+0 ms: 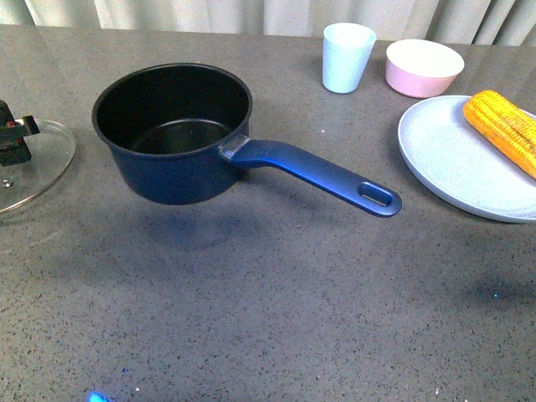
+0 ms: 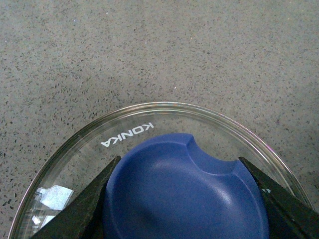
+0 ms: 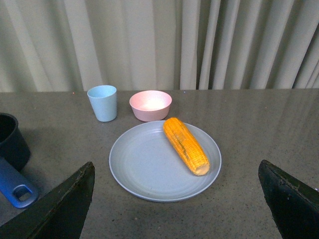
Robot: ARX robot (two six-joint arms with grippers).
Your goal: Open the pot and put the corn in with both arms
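Note:
The dark blue pot (image 1: 172, 134) stands open on the grey table, its long handle (image 1: 318, 174) pointing right; part of it shows in the right wrist view (image 3: 10, 142). The glass lid (image 1: 29, 163) is at the far left, held by my left gripper (image 1: 12, 138). In the left wrist view my left gripper (image 2: 184, 199) is shut on the lid's blue knob (image 2: 184, 189), the glass rim (image 2: 164, 107) around it. The corn (image 1: 507, 130) lies on a pale blue plate (image 1: 452, 159) at the right. My right gripper (image 3: 177, 199) is open, apart from the corn (image 3: 186, 144) and above the table before the plate (image 3: 144, 169).
A pale blue cup (image 1: 347, 57) and a pink bowl (image 1: 424, 67) stand at the back right, behind the plate; both also show in the right wrist view, the cup (image 3: 102, 103) and the bowl (image 3: 150, 105). Curtains hang behind the table's far edge.

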